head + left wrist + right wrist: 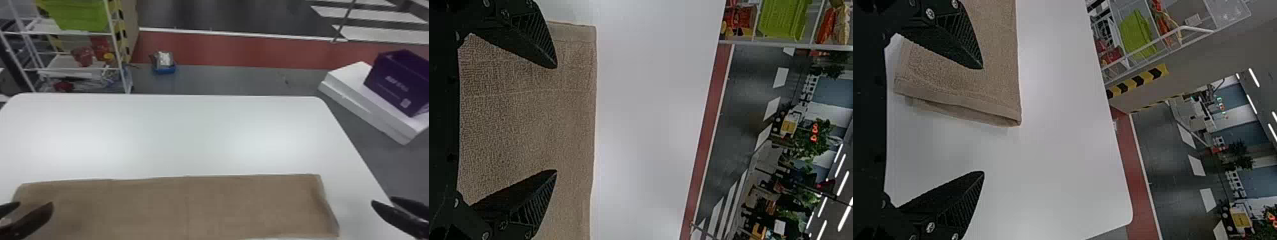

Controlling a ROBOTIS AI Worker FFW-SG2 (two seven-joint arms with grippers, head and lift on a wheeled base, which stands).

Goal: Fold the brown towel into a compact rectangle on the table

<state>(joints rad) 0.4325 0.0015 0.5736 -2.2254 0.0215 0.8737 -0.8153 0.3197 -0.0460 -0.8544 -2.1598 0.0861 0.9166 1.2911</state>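
Fingers [531, 40] spread wide, left gripper [35, 203] and right gripper [381, 200] hang near opposite ends of the brown towel [191, 204].

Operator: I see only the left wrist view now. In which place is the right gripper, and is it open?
Observer: It is open. In the head view, the right gripper appears to the right of the towel's right end.
Operator: Thank you. And this right end, are the edges lined up?
Observer: Not exactly. In the right wrist view, a lower edge sticks out a little past the upper one.
Operator: What general shape has the towel, in the whole?
Observer: The head view shows a long strip running left to right over the near part of the table; it does not look like a compact rectangle yet.
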